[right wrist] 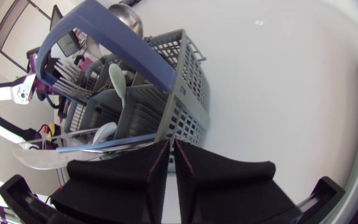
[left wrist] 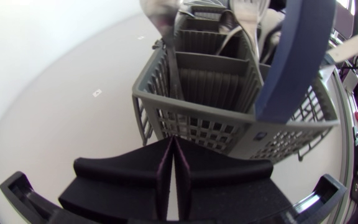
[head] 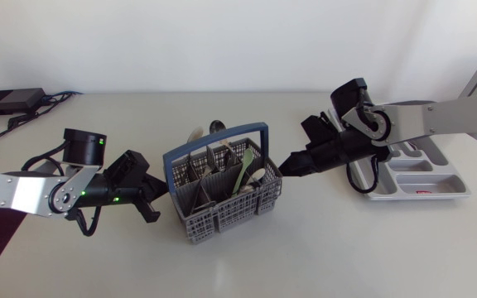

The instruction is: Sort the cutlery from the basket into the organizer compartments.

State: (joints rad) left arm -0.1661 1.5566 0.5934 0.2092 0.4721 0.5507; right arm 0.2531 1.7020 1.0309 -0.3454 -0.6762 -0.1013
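A: What is obscured?
B: The organizer (head: 437, 195), frame right, is partly covered by the right arm. Cutlery (head: 243, 170) is jumbled and hard to separate.
A: Basket?
B: The grey basket (head: 222, 217) with a blue handle is seen mid-frame, well in from the table (head: 346, 248) edges.
A: Grippers?
B: The left gripper (head: 161, 195) fingers are pressed together beside the basket's left wall. The right gripper (head: 288, 165) fingers are together at its right rim.

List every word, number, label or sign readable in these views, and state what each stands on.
No text can be read in any view.
Red mark on the front of the organizer: too small to read.
Small plate on the wall of the basket: blurred, nothing legible.
Speck on the table: too small to tell whether it is print.
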